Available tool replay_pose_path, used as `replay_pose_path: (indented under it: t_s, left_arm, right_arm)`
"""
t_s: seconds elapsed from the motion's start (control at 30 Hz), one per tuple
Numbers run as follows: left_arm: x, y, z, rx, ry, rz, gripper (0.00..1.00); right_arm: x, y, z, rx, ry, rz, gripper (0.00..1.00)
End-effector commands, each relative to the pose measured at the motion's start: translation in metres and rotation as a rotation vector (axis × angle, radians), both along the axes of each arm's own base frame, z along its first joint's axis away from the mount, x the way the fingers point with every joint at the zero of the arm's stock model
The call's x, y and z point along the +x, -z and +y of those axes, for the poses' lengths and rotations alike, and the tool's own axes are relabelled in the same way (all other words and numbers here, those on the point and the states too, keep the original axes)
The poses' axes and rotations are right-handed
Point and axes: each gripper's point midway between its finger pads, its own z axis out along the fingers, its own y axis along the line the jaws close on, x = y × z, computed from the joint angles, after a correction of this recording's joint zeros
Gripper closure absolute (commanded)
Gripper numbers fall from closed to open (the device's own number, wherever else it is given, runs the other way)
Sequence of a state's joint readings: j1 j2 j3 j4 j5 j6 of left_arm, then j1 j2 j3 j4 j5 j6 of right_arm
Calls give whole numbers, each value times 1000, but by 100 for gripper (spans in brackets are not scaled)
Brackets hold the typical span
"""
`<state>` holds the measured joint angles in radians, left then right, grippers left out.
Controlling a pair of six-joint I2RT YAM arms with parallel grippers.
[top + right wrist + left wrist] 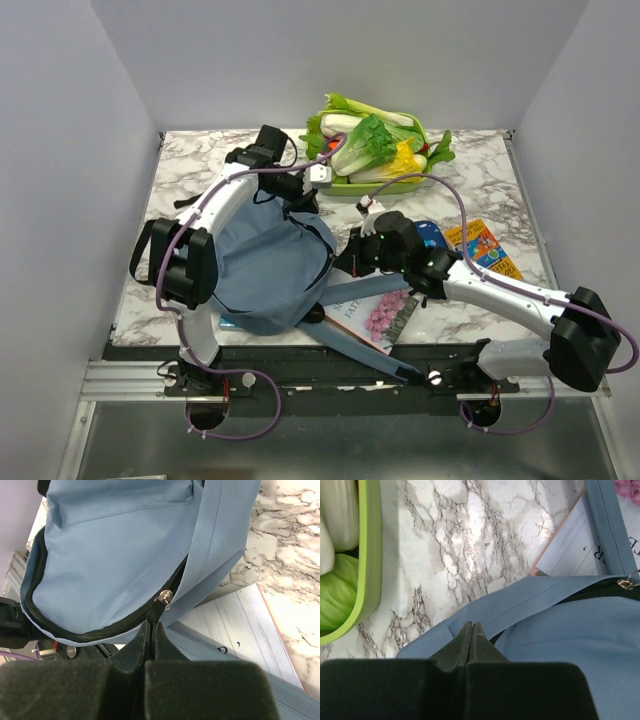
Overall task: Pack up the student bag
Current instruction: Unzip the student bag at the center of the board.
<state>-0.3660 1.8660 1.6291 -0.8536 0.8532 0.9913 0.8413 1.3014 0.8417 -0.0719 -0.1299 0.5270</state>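
Note:
The student bag [268, 268], a soft grey-blue backpack, lies at the table's left centre with a long blue strap [362, 350] trailing toward the near edge. At the bag's far top edge my left gripper [302, 192] is shut; in the left wrist view its tips [472, 625] pinch the edge of the bag's fabric [560, 630]. On the bag's right side my right gripper [352, 256] is shut. In the right wrist view it [152, 626] grips the black pull tab under the silver zipper slider [163, 598], and the black zipper [90, 630] curves off to the left.
A green tray [385, 185] [367, 555] piled with leafy vegetables stands at the back centre, close to the left gripper. A book with pink flowers [375, 312] lies partly under the bag and strap. A colourful book [487, 248] and a small blue case [430, 232] lie at the right.

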Motion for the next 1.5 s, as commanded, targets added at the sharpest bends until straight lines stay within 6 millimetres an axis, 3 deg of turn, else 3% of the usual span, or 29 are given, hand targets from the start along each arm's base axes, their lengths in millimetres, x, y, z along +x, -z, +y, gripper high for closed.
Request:
replay_pose_path:
  t_s: [0.0,0.03,0.07,0.1,0.17,0.37,0.53,0.63,0.73,0.83,0.9,0.97,1.1,1.23,1.37,1.47]
  left_arm:
    - [-24,-14,4,-74,155,26,100]
    - [-35,-15,4,-85,218,17,97]
    - [-44,-13,6,-74,263,8,78]
    - [-50,-11,2,-65,301,-17,69]
    - [-54,-3,2,-38,313,-35,57]
    - [-66,9,-16,-18,383,-53,42]
    - [-59,22,-31,-15,364,-120,41]
    - [-56,22,-35,-11,359,-164,42]
    - [-55,23,-36,-4,362,-163,49]
    - [-49,27,-38,3,346,-150,67]
    - [-42,24,-40,-5,324,-166,86]
    - [-35,21,-40,-3,280,-158,100]
    - [-11,13,-39,12,154,-167,100]
    - [32,3,-29,38,-61,-205,100]
    - [74,-13,1,50,-291,-197,100]
    - [94,-17,26,82,-432,-158,100]
  right_arm:
    - [6,-21,-1,55,42,-56,99]
    - [6,-22,-1,55,42,-59,100]
    - [6,-22,0,53,39,-58,99]
    - [5,-23,1,54,33,-61,99]
    - [5,-25,2,60,26,-61,99]
    - [5,-27,4,73,16,-65,99]
    - [2,-27,7,79,-4,-61,100]
    - [1,-28,7,82,-12,-61,99]
    - [3,-32,10,101,-12,-78,99]
    - [3,-31,11,103,-14,-76,99]
    - [3,-30,11,102,-18,-72,99]
    - [2,-29,11,102,-17,-70,99]
    - [4,-28,9,95,-4,-75,99]
    - [5,-29,8,84,2,-72,99]
    - [4,-30,7,87,3,-76,99]
    - [4,-32,8,93,0,-72,99]
